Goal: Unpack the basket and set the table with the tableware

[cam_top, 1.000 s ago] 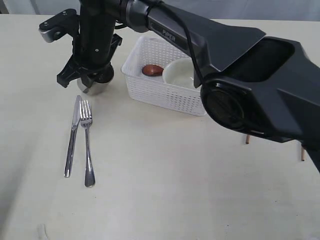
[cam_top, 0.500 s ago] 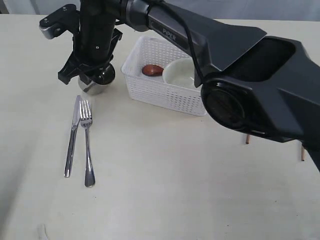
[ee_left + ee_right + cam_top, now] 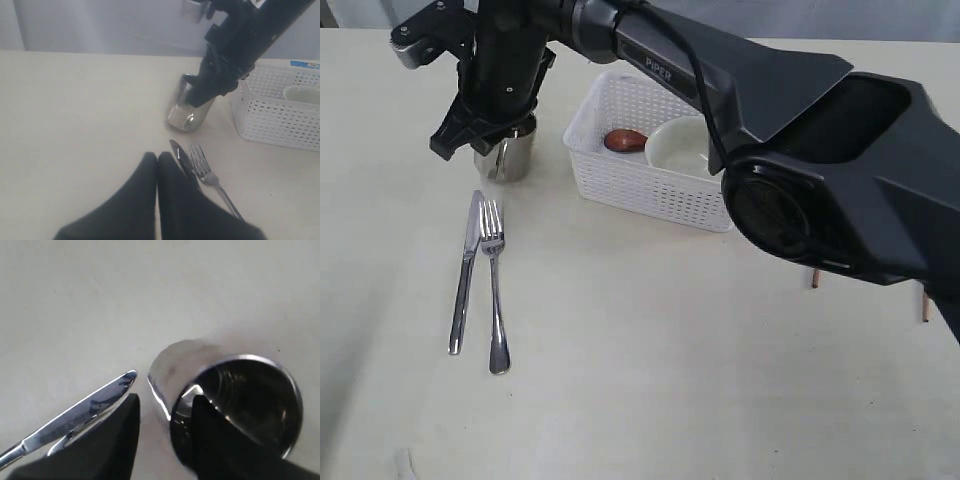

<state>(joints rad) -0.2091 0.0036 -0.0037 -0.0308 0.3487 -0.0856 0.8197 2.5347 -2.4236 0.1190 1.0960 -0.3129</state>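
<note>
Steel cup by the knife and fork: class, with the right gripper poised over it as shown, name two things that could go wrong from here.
1. The right gripper is open, but one finger seems to sit across the rim of the cup; a crooked lift could catch it and tip the cup.
2. The cup stands close to the tips of the knife and fork; if tipped, it may knock them askew.

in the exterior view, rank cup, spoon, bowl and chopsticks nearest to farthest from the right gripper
From the right gripper:
1. cup, right at the gripper, left of the basket
2. spoon, in the basket's left part
3. bowl, in the basket, right of the spoon
4. chopsticks, tips showing far right
</note>
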